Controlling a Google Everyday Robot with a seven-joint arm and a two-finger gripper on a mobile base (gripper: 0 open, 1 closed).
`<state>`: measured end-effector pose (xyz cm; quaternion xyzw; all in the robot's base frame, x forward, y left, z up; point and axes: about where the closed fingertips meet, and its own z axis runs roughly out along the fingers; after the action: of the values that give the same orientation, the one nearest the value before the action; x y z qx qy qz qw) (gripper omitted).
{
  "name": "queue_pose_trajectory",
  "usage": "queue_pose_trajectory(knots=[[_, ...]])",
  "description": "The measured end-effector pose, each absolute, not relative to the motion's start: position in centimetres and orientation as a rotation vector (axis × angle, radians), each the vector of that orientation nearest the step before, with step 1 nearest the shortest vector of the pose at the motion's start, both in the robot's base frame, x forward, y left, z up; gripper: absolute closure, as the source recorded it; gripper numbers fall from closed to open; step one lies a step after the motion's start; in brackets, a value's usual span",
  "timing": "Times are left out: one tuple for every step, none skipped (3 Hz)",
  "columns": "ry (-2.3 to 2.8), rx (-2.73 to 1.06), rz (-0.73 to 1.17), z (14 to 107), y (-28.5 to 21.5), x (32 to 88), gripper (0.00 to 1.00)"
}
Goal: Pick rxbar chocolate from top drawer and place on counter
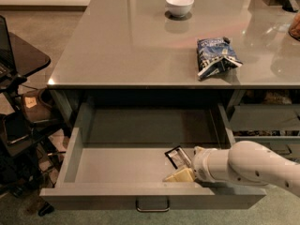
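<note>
The rxbar chocolate [176,155], a small black-wrapped bar, lies flat on the pale floor of the open top drawer [117,165], right of centre. My gripper [183,165] reaches into the drawer from the right on its white arm [253,167]. It is open, low over the drawer floor, with its pale fingers [177,176] at either side of the bar's right end. The arm hides part of the bar. The glossy grey counter [136,41] lies above the drawer.
A blue-and-white chip bag [215,56] lies on the counter's right part and a white bowl [179,4] stands at its back. A black side table [21,60] with clutter stands at the left. Narrower drawers [265,121] are at the right.
</note>
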<state>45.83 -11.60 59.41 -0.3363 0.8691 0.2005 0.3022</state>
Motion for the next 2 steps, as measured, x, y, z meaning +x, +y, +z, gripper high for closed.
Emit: queue_pose_trajectory(knots=[[2.289, -0.845, 0.453, 61.6, -8.1, 45.3, 0.00], [2.274, -0.773, 0.381, 63.1, -8.6, 45.6, 0.00]])
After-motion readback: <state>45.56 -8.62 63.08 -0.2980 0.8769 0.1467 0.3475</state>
